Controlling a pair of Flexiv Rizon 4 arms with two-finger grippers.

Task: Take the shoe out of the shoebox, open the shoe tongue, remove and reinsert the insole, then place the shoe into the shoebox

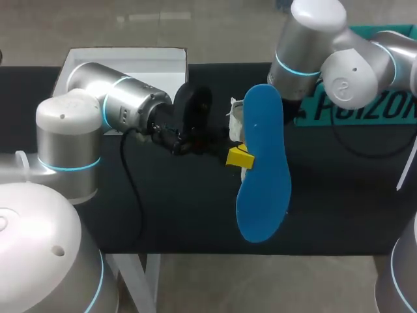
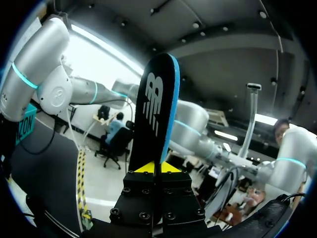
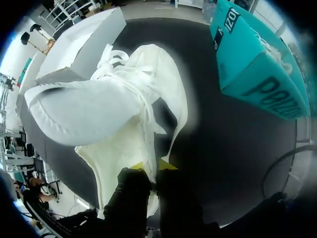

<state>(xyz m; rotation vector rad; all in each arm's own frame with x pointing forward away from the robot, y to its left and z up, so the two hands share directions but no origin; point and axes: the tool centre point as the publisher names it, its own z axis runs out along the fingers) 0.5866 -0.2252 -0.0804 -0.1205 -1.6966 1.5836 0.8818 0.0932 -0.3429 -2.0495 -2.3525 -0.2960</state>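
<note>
the left gripper (image 1: 240,156) is clamped on the insole's (image 1: 263,163) edge, holding it in the air over mid-table (image 1: 182,208). it looks thin, light and bendy, so it will likely flop unless fed in toe-first. the right gripper (image 3: 154,166) pinches the soft shoe (image 3: 124,114) at its collar rim. the shoebox (image 3: 257,69) is at 2 o'clock and a white box (image 1: 124,62) at 11. open room lies toward 6.

insole (image 2: 157,104) upright | black face, blue edge | jaws apparently clamping it
</note>
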